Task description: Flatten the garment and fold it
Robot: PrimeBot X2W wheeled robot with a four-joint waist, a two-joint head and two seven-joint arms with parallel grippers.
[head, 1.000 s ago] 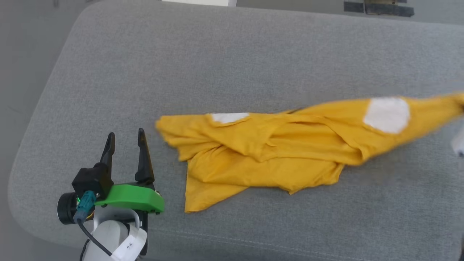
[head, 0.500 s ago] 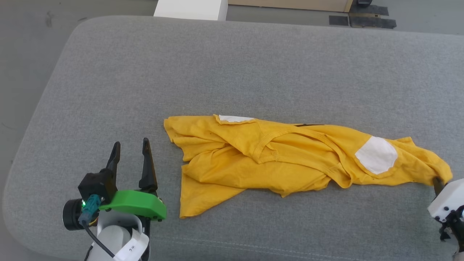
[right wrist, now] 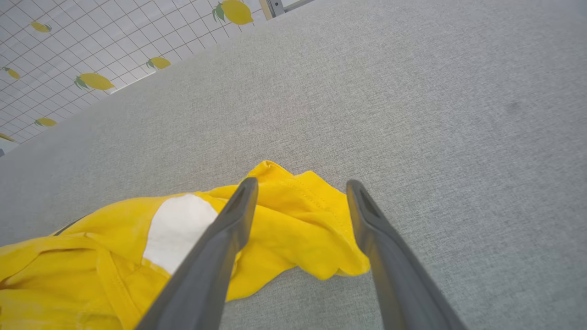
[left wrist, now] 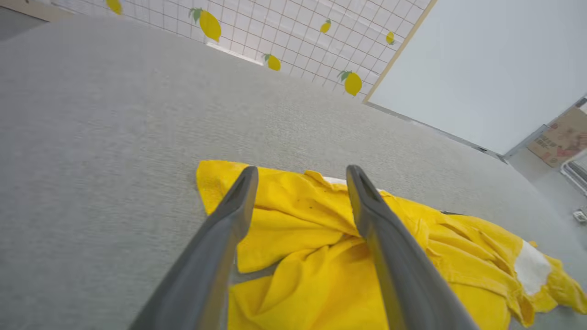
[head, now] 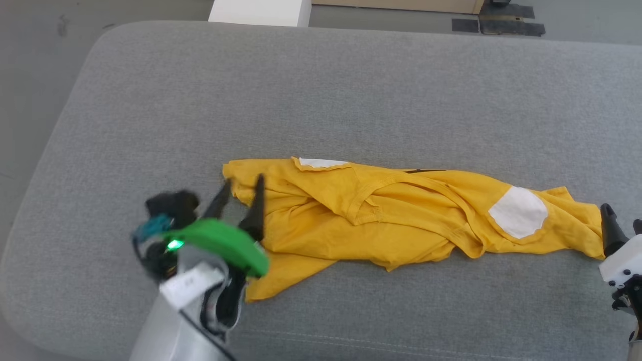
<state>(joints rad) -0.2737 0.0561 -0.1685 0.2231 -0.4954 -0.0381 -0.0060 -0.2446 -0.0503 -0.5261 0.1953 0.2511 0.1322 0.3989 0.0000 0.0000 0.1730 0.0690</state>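
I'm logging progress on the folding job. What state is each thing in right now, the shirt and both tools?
T-shirt: crumpled in a long bunched strip on the grey cushion, neither flattened nor folded.
Left tool: open, over the shirt's left end, gripping nothing.
Right tool: open, at the shirt's right end, gripping nothing.

One shirt [head: 401, 220], one cushion [head: 351, 90], and two grippers: the left gripper [head: 244, 180] and the right gripper [head: 621, 214].
There is just one yellow shirt, and it has two white patches [head: 518, 211] on it. There is one big grey cushion. Each gripper has two dark fingers [left wrist: 229, 220], so that makes four fingers in all. There is one white box [head: 258, 10].
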